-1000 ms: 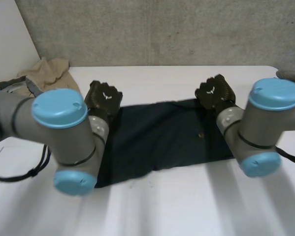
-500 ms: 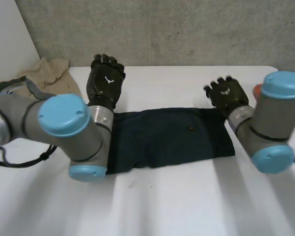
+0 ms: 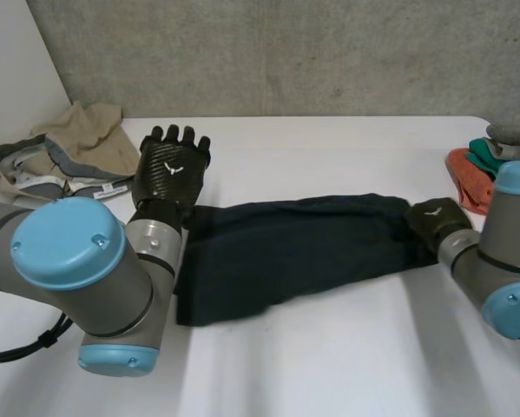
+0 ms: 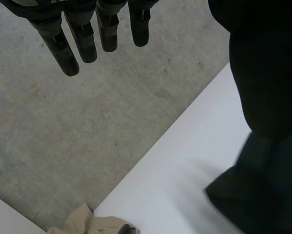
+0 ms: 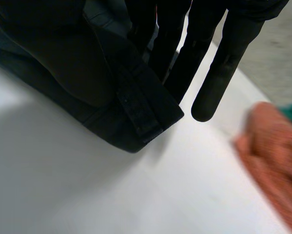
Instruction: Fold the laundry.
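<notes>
Navy garment (image 3: 286, 248) lies stretched across the white table (image 3: 329, 365); right hand (image 3: 435, 217) pinches its right end between thumb and straight fingers, left hand (image 3: 168, 174) hovers spread, empty, by its left end

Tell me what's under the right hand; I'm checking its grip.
The right hand pinches the dark garment by its hem, thumb against fingers; whatever lies beneath is hidden.

Since 1.0 s ago: left hand (image 3: 170, 169) lifted off the dark cloth (image 3: 286, 252) at its far left corner, fingers (image 4: 82, 39) straight. The right hand (image 3: 437, 217) dropped to the right end, pinching it. Cloth dragged rightward, longer, narrower.
</notes>
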`<state>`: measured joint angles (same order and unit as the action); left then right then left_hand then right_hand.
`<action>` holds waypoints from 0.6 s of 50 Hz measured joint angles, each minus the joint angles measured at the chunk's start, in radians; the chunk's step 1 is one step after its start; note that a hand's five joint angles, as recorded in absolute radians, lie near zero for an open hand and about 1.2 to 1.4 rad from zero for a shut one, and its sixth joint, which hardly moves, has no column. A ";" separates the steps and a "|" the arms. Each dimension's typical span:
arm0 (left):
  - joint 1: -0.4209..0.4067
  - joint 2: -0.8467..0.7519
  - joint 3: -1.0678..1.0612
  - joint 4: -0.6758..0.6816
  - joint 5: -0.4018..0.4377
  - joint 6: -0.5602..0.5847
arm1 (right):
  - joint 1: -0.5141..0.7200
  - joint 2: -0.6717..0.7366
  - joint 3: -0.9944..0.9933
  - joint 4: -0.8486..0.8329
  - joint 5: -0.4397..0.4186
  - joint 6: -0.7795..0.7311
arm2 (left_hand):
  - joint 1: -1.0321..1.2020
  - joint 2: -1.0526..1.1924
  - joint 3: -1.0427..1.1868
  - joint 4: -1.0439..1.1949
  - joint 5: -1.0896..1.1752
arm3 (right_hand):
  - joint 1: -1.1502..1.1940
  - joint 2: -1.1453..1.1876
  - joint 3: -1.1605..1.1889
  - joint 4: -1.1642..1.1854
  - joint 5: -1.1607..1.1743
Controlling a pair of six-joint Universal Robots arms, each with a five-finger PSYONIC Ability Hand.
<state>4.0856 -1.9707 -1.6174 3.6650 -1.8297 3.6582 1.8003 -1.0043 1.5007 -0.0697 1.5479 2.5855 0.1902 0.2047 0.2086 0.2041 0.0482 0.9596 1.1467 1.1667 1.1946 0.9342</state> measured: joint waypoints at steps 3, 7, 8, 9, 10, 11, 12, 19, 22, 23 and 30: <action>0.001 0.020 -0.006 0.000 0.000 0.002 | -0.022 -0.048 0.028 -0.006 0.037 -0.074 | 0.000 0.000 0.000 0.000 0.000 | 0.000 0.000 0.000 0.001 0.003; 0.002 0.061 -0.023 0.000 0.000 0.002 | -0.057 -0.127 0.081 -0.054 0.071 -0.255 | 0.000 0.000 0.000 0.000 0.000 | 0.000 0.002 0.000 0.001 0.013; 0.002 0.068 -0.026 0.000 0.000 0.002 | -0.059 -0.136 0.088 -0.070 0.072 -0.285 | 0.000 0.000 0.000 0.000 0.000 | 0.000 0.002 0.000 0.001 0.018; 0.002 0.077 -0.032 0.000 0.000 0.002 | -0.055 -0.148 0.096 -0.098 0.073 -0.325 | 0.000 0.000 0.000 0.000 0.000 | 0.000 0.002 0.000 0.001 0.023; 0.002 0.081 -0.035 0.000 0.000 0.002 | -0.052 -0.150 0.097 -0.106 0.072 -0.335 | 0.000 0.000 0.000 0.000 0.000 | 0.000 0.002 0.000 0.001 0.024; 0.002 0.093 -0.043 0.000 0.000 0.002 | -0.026 -0.163 0.104 -0.158 0.067 -0.384 | 0.000 0.000 0.000 0.000 0.000 | 0.000 0.002 0.000 0.002 0.026; 0.001 0.100 -0.048 0.000 0.000 0.002 | -0.003 -0.168 0.107 -0.191 0.060 -0.408 | 0.000 0.000 0.000 0.000 0.000 | 0.000 0.002 0.000 0.002 0.029; 0.001 0.139 -0.088 0.000 -0.002 -0.007 | 0.255 -0.161 0.132 -0.395 -0.086 -0.480 | 0.000 0.000 0.000 0.000 0.000 | 0.000 0.016 0.018 0.002 0.054; 0.001 0.150 -0.103 0.000 -0.002 -0.016 | 0.370 -0.119 0.160 -0.438 -0.196 -0.497 | 0.000 0.000 0.000 0.000 0.000 | 0.000 0.016 0.018 0.002 0.061; 0.001 0.153 -0.106 0.000 -0.002 -0.019 | 0.395 -0.104 0.166 -0.444 -0.223 -0.504 | 0.000 0.000 0.000 0.000 0.000 | 0.008 -0.004 -0.007 -0.026 0.040; -0.001 0.157 -0.113 0.002 -0.001 -0.030 | 0.467 -0.050 0.206 -0.447 -0.324 -0.533 | 0.000 0.000 0.000 0.000 0.000 | -0.727 -0.908 -0.909 -0.935 -0.849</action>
<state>4.0849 -1.8139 -1.7300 3.6667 -1.8308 3.6279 2.2671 -1.0539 1.7067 -0.5164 1.2236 2.0528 0.1902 0.2047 0.2086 0.2041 0.0482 0.2326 0.2389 0.2575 0.2595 0.0854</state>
